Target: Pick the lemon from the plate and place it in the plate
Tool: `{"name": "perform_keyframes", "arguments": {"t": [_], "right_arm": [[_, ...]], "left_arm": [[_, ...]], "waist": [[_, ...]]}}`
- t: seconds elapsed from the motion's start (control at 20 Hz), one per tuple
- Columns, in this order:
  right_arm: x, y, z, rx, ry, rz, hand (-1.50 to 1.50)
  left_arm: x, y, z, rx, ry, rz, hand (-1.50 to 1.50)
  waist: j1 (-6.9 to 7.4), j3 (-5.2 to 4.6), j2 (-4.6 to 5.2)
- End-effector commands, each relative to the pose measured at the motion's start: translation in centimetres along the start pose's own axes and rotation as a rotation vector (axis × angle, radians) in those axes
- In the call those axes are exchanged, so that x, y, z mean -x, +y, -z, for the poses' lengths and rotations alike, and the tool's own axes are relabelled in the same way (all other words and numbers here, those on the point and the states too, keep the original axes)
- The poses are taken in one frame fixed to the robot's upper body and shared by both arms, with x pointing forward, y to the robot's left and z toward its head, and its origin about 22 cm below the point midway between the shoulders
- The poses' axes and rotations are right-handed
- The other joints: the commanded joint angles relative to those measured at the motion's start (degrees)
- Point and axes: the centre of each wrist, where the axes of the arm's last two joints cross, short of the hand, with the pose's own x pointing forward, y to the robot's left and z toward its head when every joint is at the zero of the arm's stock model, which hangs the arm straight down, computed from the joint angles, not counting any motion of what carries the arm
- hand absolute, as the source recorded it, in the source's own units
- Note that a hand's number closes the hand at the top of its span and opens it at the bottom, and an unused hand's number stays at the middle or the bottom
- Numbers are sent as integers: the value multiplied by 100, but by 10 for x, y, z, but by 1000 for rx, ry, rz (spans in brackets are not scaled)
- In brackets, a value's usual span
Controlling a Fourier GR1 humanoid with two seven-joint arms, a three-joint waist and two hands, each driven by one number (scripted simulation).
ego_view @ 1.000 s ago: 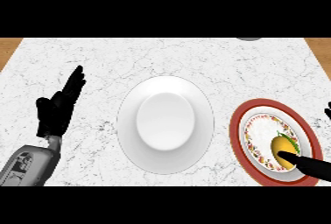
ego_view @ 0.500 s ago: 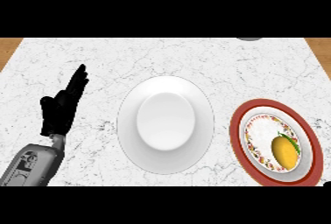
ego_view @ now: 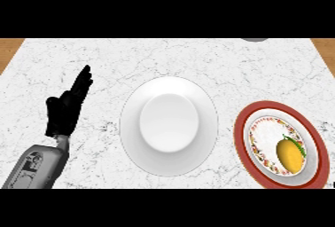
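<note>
On the white marbled counter (ego_view: 196,57), two plates sit side by side but apart. At the middle lies a plain white plate (ego_view: 169,88), bare of anything on it. To its right, near the counter's right edge, is a red-rimmed plate (ego_view: 246,119) with a patterned inner band, and the lemon (ego_view: 290,155) lies on it, toward the lower right of its white centre, with a small green leaf just beside its upper edge. At the left side of the view the left hand (ego_view: 64,111) rests above the counter, well apart from both plates, its black fingers straight and pointing up toward the far edge; it has hold of nothing. Its grey forearm (ego_view: 36,168) comes in from the lower left corner. The right hand does not show anywhere. A small grey object (ego_view: 254,39) peeks in at the counter's far edge, too little of it visible to tell what it is
</note>
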Motion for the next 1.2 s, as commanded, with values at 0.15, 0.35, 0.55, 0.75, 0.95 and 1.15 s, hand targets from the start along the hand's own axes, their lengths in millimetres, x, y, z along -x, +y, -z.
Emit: {"name": "perform_keyframes", "arguments": {"t": [0.15, 0.35, 0.55, 0.75, 0.95, 1.15], "right_arm": [[14, 7, 29, -87, 55, -56, -150], [8, 26, 43, -137, 89, -98, -150], [0, 38, 51, -160, 97, -111, -150], [37, 65, 46, -195, 106, -112, -150], [38, 67, 66, -193, 129, -96, -150], [42, 78, 67, -207, 150, -106, -150]], "left_arm": [[1, -4, 2, 5, -5, -6, 0], [2, -1, -4, 7, 2, 6, 0], [-4, 5, 3, 13, -10, 5, 0], [11, -6, -6, 3, 6, 7, 0], [-13, 2, -12, -12, 4, 3, 0], [13, 1, 5, -19, -4, 3, 0]], "waist": [[14, 3, 0], [26, 3, 0], [5, 1, -2], [-13, 2, -5], [6, 3, -6], [-16, 1, -1]]}}
